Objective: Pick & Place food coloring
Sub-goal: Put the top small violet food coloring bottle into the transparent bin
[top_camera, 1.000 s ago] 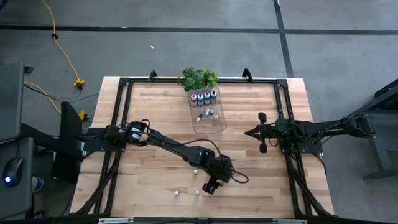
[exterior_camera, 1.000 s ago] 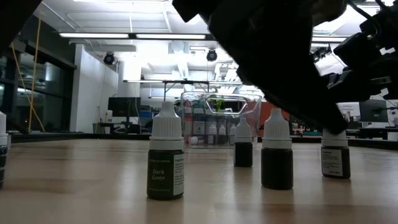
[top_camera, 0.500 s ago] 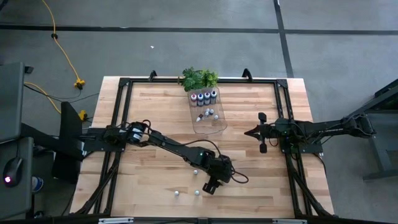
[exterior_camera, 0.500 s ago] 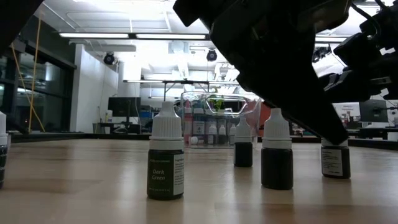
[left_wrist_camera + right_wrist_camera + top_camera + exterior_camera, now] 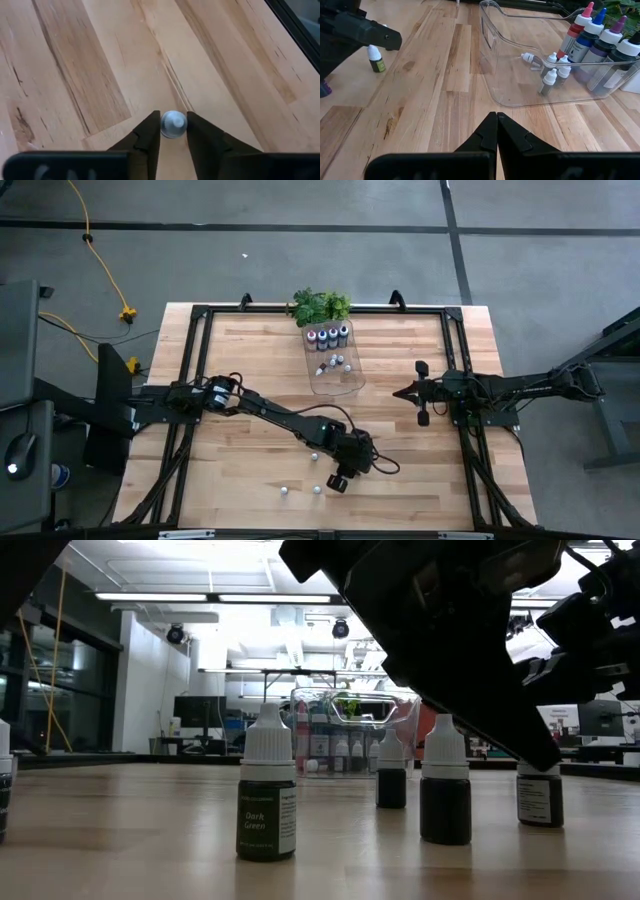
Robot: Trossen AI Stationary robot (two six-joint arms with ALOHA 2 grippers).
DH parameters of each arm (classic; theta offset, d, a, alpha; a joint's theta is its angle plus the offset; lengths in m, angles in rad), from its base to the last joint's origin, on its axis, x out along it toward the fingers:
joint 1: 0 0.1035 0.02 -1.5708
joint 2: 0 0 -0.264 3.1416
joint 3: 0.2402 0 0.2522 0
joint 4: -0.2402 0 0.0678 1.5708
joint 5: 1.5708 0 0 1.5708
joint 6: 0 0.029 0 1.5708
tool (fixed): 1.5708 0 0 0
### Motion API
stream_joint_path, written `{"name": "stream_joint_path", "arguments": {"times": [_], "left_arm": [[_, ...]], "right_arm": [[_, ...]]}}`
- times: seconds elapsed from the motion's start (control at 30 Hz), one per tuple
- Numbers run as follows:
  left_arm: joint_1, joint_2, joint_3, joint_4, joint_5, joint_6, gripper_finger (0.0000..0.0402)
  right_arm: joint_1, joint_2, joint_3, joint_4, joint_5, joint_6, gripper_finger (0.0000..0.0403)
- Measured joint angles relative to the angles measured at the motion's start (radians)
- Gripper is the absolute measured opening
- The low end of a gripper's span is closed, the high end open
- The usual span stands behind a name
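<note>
The left gripper [image 5: 338, 480] hangs low over the near middle of the wooden table [image 5: 250, 380], and its two fingers [image 5: 148, 134] stand narrow on either side of a small bottle [image 5: 173, 124], whose white cap sits between the tips. From the wrist view the fingers seem to touch the cap, though a firm hold cannot be told for sure. Two more small bottles [image 5: 284, 491] stand loose on the table just beside it, and another [image 5: 313, 456] is near the arm. Across the table a clear tray [image 5: 335, 380] holds four larger bottles [image 5: 327, 336] with colored tops and a few small ones [image 5: 550, 80]. A green plant [image 5: 318, 305] sits behind the tray. The right gripper [image 5: 400, 392] waits at the right side, its jaws pressed together on nothing.
</note>
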Motion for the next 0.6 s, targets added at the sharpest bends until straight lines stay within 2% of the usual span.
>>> {"name": "stream_joint_path", "arguments": {"times": [0.27,0.37,0.47,0.6], "left_arm": [[0.0,0.0,0.0,0.006,0.002,-0.002,0.0038],[0.0,-0.006,0.005,-0.004,0.001,-0.002,0.0032],[0.005,-0.011,0.053,-0.025,-0.002,-0.002,0.0036],[0.016,-0.013,0.175,-0.151,-0.015,-0.037,0.0039]], "right_arm": [[0.0,0.0,0.0,0.0,0.0,0.0,0.0],[0.0,0.0,0.0,0.0,0.0,0.0,0.0],[0.0,0.0,0.0,0.0,0.0,0.0,0.0],[0.0,0.0,0.0,0.0,0.0,0.0,0.0]]}}
